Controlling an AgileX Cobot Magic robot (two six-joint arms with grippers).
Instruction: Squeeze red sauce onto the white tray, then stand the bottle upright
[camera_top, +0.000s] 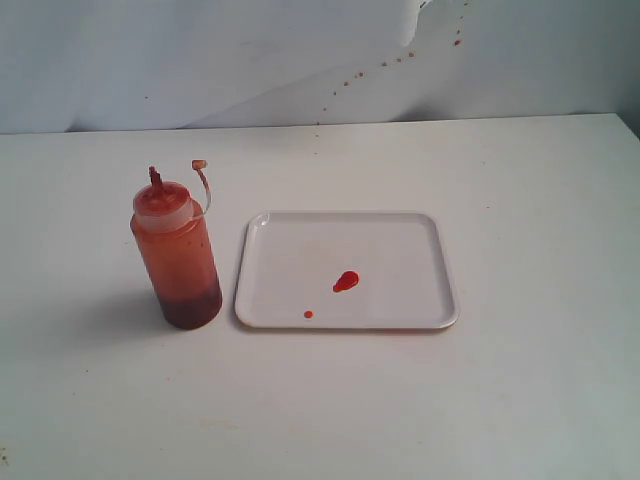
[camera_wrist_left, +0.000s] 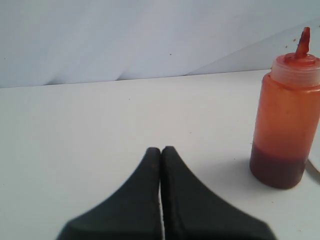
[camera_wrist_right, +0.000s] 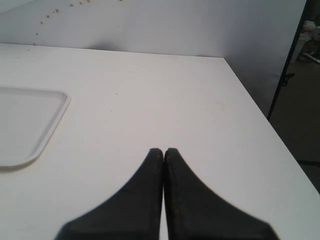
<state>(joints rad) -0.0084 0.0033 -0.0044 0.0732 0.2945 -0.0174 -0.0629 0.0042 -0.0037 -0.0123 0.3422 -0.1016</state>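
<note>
1. The translucent orange-red plastic squeeze bottle (camera_top: 178, 262) stood upright on the white table (camera_top: 500, 400). It was at about 9 o'clock from the flat white rectangular plastic tray (camera_top: 380, 245), just beside its rim but apart from it. Its pointed red nozzle (camera_top: 155, 176) aimed up and its small tethered cap (camera_top: 199, 164) hung off to 2 o'clock, so the tip was open.
2. The glossy red sauce (camera_top: 346, 281) lay as a small blob near the tray's middle, with a tinier dot (camera_top: 308, 314) at roughly 7 o'clock from it. Both sat well inside the rim, which kept them off the table.
3. The left gripper (camera_wrist_left: 161, 149) had its dark jaws pressed together on nothing. The bottle (camera_wrist_left: 285, 125) stood free in its view, dark sauce settled at the base.
4. The right gripper (camera_wrist_right: 163, 150) was likewise closed and empty over bare table, with only a corner of the tray (camera_wrist_right: 25, 120) in its view.
5. Judged from this layout, both steps looked finished — sauce on the tray, bottle standing — and the arms seemed parked clear so as not to knock it.
6. Brownish specks on the back wall (camera_top: 400, 58), toward 12 o'clock, were no part of the sauce on the tray.
</note>
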